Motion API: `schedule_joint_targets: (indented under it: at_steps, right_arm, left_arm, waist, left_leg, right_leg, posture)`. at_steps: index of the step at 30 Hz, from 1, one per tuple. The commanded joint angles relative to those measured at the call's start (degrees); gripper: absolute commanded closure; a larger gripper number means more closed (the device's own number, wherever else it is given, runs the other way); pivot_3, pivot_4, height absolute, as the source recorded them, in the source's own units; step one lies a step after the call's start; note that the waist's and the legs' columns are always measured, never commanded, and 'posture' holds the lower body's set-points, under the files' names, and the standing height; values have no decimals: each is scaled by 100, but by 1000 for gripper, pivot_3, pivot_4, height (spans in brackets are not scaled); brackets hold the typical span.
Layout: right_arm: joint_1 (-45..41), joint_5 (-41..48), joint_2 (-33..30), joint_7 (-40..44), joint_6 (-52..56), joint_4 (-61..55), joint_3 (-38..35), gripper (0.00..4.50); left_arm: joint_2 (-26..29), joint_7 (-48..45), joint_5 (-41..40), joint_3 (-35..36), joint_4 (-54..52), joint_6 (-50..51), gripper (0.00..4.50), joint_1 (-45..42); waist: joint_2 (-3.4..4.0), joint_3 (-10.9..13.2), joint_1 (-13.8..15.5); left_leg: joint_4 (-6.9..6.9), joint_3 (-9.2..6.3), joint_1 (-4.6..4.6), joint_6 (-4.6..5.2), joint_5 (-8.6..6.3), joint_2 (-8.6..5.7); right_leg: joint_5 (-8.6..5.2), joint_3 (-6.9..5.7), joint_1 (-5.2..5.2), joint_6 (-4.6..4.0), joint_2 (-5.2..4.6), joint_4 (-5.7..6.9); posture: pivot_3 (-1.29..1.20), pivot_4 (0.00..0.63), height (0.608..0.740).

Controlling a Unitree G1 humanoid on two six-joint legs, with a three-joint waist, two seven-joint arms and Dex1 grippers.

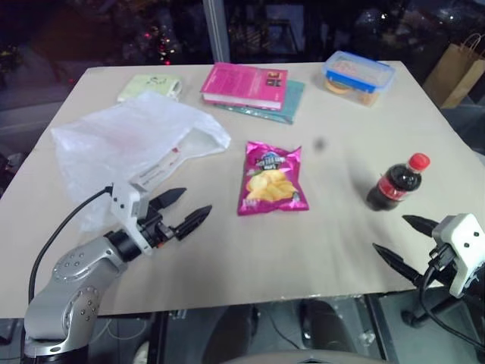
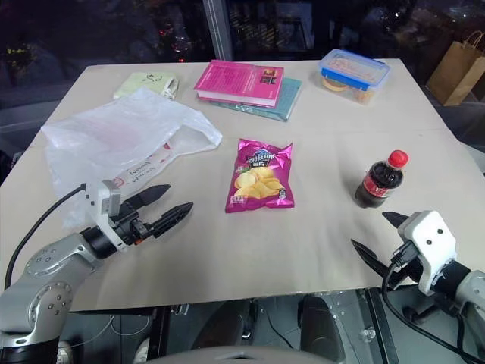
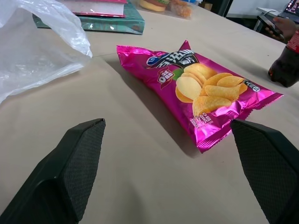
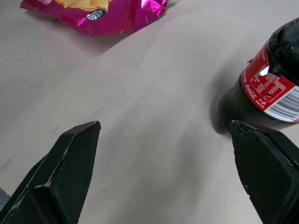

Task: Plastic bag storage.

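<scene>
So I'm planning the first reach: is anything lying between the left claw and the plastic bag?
Nothing visible. The left claw hovers open over bare table just off the plastic bag; the bag's near edge lies beside its wrist. The chips packet lies on the claw's other side.

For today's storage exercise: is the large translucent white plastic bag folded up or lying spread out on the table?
Spread out. The large translucent white plastic bag lies loose and crumpled across the beige table, unfolded, with its edges splayed.
</scene>
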Motion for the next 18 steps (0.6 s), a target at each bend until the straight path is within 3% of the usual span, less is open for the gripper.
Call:
schedule_joint_targets:
  at_steps: [1, 5, 9, 13, 18]
  right_arm:
    - [-108, 23, 45, 2, -236, -11, -84, 0]
    - [-596, 295, 225, -136, -263, -89, 246, 0]
    - [-1223, 772, 139, -290, 127, -433, 808, 0]
    - [-1843, 912, 6, -515, 534, -485, 1408, 0]
    - [-2208, 944, -109, -606, 704, -457, 1657, 0]
  left_arm:
    - [-17, 224, -122, 95, -290, -3, 34, -210]
    - [-184, 1118, 118, -101, -385, 248, 34, -929]
    - [73, 2401, 1389, -463, 168, 700, 34, -1906]
    - [1007, 2435, 2871, -1322, 844, 363, 34, -2301]
    - [1215, 2482, 3809, -1988, 1816, 210, 34, -2724]
  waist:
    - [0, 0, 7]
    - [-5, 2, 76]
    - [-3, 2, 89]
    - [-5, 4, 44]
    - [-6, 6, 103]
  left_leg:
    - [0, 0, 0, 0, 0, 0]
    - [5, -9, 0, 0, 0, 2]
    - [2, -8, 2, 10, 7, -1]
    - [-4, -6, 2, 24, 16, -2]
    - [-14, -10, -3, 29, 9, -10]
  right_leg:
    - [0, 0, 0, 0, 0, -1]
    - [5, -16, 7, 6, 0, -8]
    - [5, -19, 8, 5, 4, -10]
    - [6, -18, 6, 4, 13, -15]
    - [18, -20, 4, -7, 3, -27]
  posture:
    - [0, 150, 740]
    - [0, 150, 740]
    - [0, 150, 740]
    - [0, 150, 740]
    - [0, 150, 740]
